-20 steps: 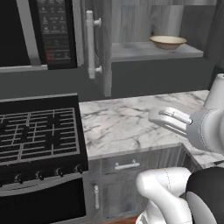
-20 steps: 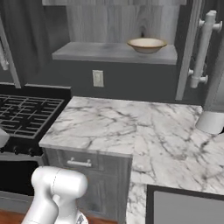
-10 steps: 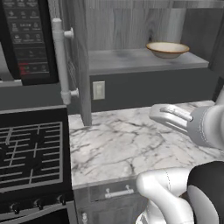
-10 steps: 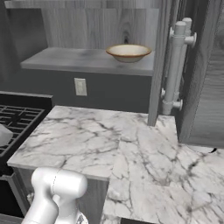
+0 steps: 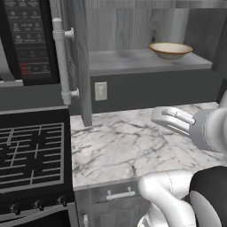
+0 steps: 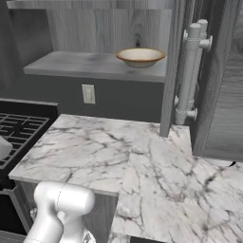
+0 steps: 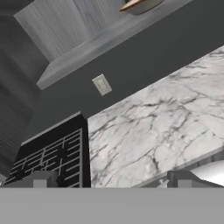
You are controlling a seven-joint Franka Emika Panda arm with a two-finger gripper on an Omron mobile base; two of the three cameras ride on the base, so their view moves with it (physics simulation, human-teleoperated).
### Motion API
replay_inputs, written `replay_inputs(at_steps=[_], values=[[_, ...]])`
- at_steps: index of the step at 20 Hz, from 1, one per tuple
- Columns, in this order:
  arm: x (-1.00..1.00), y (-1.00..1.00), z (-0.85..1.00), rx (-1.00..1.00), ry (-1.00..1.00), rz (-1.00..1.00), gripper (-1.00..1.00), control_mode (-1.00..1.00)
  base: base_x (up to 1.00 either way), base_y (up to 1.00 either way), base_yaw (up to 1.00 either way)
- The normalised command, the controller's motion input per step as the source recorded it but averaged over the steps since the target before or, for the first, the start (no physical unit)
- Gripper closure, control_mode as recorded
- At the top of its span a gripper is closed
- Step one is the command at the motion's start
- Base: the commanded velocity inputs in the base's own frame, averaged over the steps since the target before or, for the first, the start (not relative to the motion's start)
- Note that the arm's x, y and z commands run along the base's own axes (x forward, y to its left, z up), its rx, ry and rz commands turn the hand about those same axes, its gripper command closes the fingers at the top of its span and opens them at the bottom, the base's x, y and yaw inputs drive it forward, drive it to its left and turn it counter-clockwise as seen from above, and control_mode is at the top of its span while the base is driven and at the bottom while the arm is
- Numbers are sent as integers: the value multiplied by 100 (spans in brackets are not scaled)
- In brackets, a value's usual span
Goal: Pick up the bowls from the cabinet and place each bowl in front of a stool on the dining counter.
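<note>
**Cream bowl on open cabinet shelf**

While the cabinet (image 5: 80,62) stands open in the left base view, the cream bowl (image 5: 170,49) rests on its shelf. Right base view: same bowl (image 6: 140,57), beside the bar handle (image 6: 190,71). Hand view: gripper (image 7: 111,178) spread wide, empty, above the marble worktop (image 7: 148,135).

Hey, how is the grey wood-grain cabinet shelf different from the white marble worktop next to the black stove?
The grey wood-grain cabinet shelf sits high against the wall; the white grey-veined marble worktop lies lower, below it. The shelf is streaked matte grey, while the worktop is pale with dark veins. The shelf carries a cream-tan ceramic bowl near its right end; the worktop carries nothing that shows here. Both are flat, level surfaces.
</note>
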Motion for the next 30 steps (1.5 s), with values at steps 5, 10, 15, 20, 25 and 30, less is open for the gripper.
replay_inputs(at_steps=[5,10,15,20,25,30], values=[[0,0,0,0,0,0,-100,100,100,-39,-26],[0,0,0,0,0,0,-100,100,84,-8,-18],[0,0,0,0,0,0,-100,100,100,-40,0],[0,0,0,0,0,0,-100,100,100,-59,0],[0,0,0,0,0,0,-100,100,100,-83,1],[0,0,0,0,0,0,-100,100,100,-64,0]])
